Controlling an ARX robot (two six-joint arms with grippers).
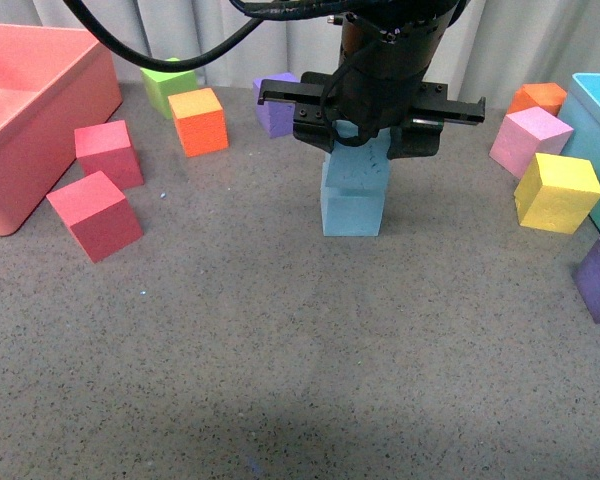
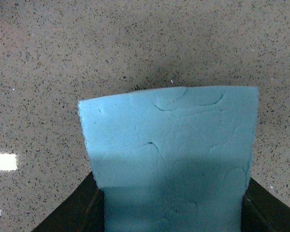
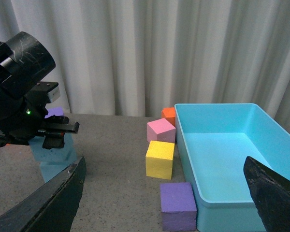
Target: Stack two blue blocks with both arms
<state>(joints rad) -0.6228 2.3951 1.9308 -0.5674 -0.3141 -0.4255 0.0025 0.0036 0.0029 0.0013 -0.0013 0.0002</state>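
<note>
- Two blue blocks stand stacked near the middle of the table [image 1: 280, 350]. The upper blue block [image 1: 358, 168] rests on the lower blue block [image 1: 352, 213], turned slightly out of line with it.
- Your left gripper [image 1: 358, 140] hangs over the stack from above and is clamped on the upper blue block. In the left wrist view, that block's embossed face fills the space between the two fingers [image 2: 94, 210] and touches both.
- Your right gripper [image 3: 164, 163] is off to the side, with its fingers spread wide apart, facing the light-blue bin [image 3: 217, 107].
- Just beside that bin's wall you have a pink cube [image 3: 160, 131], a yellow cube [image 3: 159, 159] and a purple cube [image 3: 178, 205].
</note>
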